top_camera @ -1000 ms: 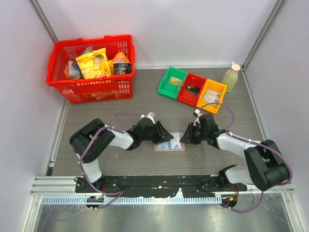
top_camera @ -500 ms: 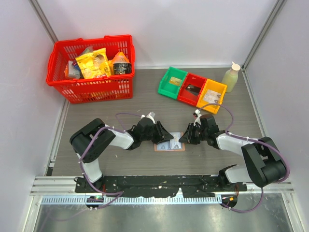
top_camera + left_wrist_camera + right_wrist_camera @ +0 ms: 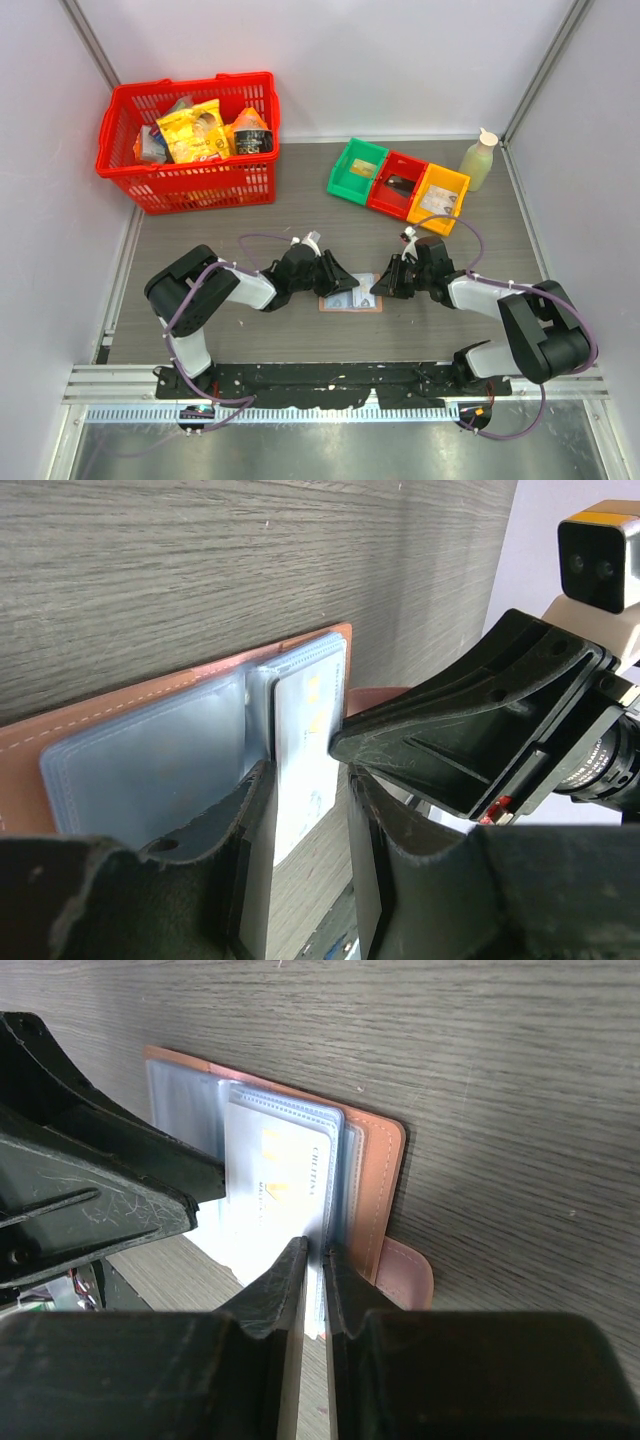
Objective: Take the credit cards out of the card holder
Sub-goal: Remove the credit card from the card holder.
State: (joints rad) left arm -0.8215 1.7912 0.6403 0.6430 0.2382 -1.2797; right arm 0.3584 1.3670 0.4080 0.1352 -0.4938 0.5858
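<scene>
The pinkish-tan card holder (image 3: 351, 299) lies open and flat on the table between my two grippers. Its clear blue sleeves and leather edge show in the left wrist view (image 3: 150, 755) and the right wrist view (image 3: 386, 1160), where its snap tab (image 3: 410, 1268) also shows. A pale white credit card (image 3: 275, 1185) sticks partly out of a sleeve; it also shows in the left wrist view (image 3: 305, 750). My right gripper (image 3: 381, 287) (image 3: 314, 1252) is shut thinly on the card's edge. My left gripper (image 3: 337, 283) (image 3: 308, 776) is open, its fingers either side of the card's end, the left finger on the sleeves.
A red basket (image 3: 190, 140) of groceries stands at the back left. Green (image 3: 357, 170), red (image 3: 397, 184) and yellow (image 3: 440, 195) bins and a pale bottle (image 3: 478, 160) stand at the back right. Each wrist view is crowded by the other gripper (image 3: 470, 730) (image 3: 90, 1200).
My right gripper has edged slightly left toward the card holder. The left arm and the card holder have stayed where they were.
</scene>
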